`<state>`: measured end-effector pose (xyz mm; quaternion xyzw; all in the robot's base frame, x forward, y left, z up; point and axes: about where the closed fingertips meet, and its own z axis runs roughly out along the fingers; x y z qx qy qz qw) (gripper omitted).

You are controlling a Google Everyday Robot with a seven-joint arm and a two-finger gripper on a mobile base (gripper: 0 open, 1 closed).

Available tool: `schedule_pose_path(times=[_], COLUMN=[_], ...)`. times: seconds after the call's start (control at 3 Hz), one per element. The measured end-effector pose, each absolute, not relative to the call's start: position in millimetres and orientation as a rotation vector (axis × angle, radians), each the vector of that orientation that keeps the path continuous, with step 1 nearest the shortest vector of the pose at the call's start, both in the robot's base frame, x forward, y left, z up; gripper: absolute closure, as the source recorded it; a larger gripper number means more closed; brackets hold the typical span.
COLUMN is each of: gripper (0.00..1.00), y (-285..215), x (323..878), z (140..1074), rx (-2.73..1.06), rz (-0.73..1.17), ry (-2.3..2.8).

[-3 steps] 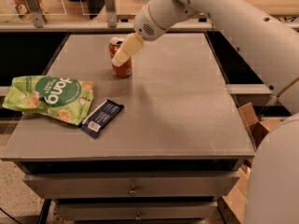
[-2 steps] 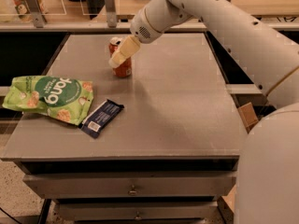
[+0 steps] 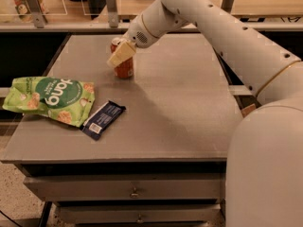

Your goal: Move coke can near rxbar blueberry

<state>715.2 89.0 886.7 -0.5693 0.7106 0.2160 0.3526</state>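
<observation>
The coke can (image 3: 124, 69) is red and stands upright on the grey table (image 3: 180, 103), at the back and left of centre. My gripper (image 3: 120, 56) is at the can's upper part and covers its front and left side. I cannot tell whether it touches the can. The rxbar blueberry (image 3: 103, 119), a dark navy wrapper with a white label patch, lies flat near the front left. It is well in front of the can and a little to its left.
A green snack bag (image 3: 49, 98) lies at the table's left edge, touching the bar's left side. A shelf with posts and bottles (image 3: 28, 4) runs behind the table. My white arm (image 3: 222, 37) reaches in from the right. Drawers (image 3: 135, 192) sit below the table top.
My gripper has moved a little to the left and down, closer to the can. The can, the bar and the bag have not moved.
</observation>
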Motion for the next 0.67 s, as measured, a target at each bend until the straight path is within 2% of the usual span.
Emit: schedule_pose_path(times=[0.67], gripper=[0.76], y=[73], x=[694], z=[901], rx=[-1.503], rz=[0.596], ry=[1.775])
